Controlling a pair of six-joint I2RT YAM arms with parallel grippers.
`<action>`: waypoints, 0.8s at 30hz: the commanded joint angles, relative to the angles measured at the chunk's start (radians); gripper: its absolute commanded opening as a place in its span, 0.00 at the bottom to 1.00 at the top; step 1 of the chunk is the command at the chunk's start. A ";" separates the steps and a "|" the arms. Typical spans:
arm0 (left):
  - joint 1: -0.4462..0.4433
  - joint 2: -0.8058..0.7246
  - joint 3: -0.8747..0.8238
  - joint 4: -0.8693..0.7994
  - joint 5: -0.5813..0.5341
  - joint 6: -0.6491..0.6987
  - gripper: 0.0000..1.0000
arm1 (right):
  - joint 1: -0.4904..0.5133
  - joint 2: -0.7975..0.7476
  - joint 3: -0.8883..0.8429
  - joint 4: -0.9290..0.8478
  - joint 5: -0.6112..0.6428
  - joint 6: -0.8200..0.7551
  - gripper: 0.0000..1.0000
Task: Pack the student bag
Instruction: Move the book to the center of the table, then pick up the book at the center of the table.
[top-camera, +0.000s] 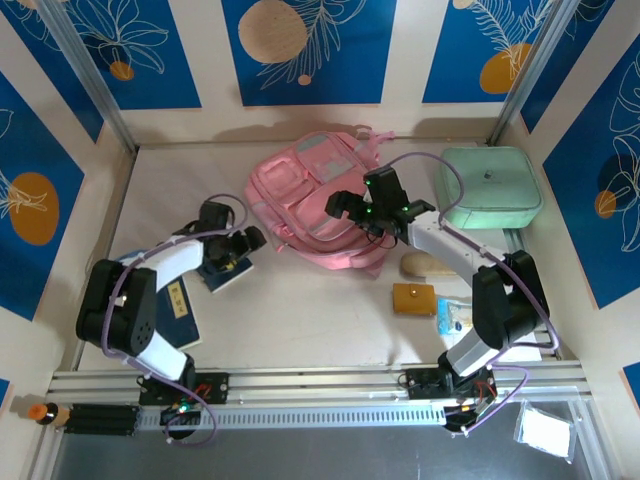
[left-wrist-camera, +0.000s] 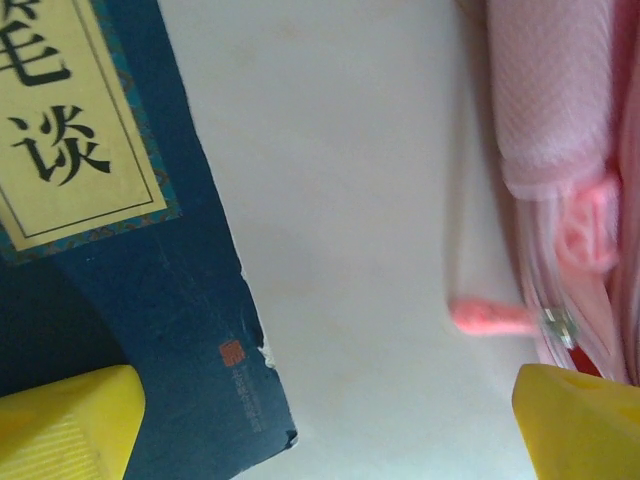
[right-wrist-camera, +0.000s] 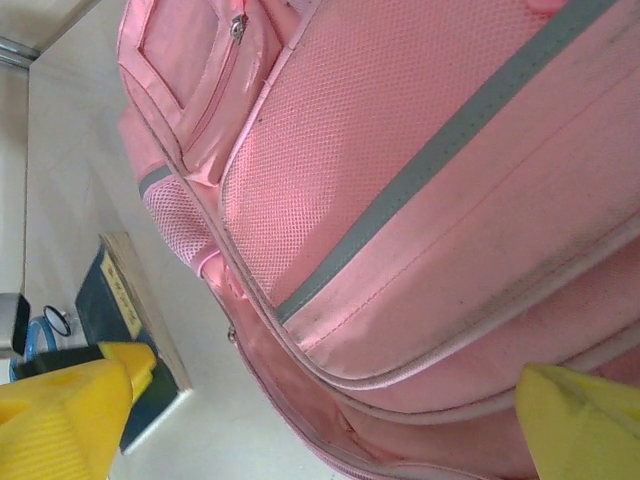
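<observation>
Blue-and-cream walls (top-camera: 300, 40) box in a beige counter (top-camera: 300, 310). Bag (top-camera: 310, 190) lies flat at back centre, front pockets up. Long axis runs roughly near-to-far, skewed a bit; loop end points at the back wall. Right fingers (top-camera: 362, 215) hover over bag's near right part, spread wide, holding nothing. Left fingers (top-camera: 240, 245) sit left of the bag, also wide apart and empty, one tip over a blue book (left-wrist-camera: 130, 300), the other just beside the bag's edge and pink zip pull (left-wrist-camera: 490, 318). Mint case (top-camera: 490, 185) sits right of the bag. Second book (top-camera: 185, 315) lies by the left arm's base.
</observation>
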 joint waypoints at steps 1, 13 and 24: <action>-0.098 -0.017 -0.018 -0.058 0.052 -0.095 0.94 | 0.020 0.028 0.049 -0.021 -0.030 -0.016 0.98; -0.128 -0.203 0.026 -0.135 0.009 -0.078 0.95 | 0.141 0.171 0.186 -0.073 -0.158 -0.138 0.90; 0.150 -0.289 -0.095 -0.219 0.007 0.003 0.93 | 0.316 0.457 0.465 -0.278 -0.116 -0.252 0.62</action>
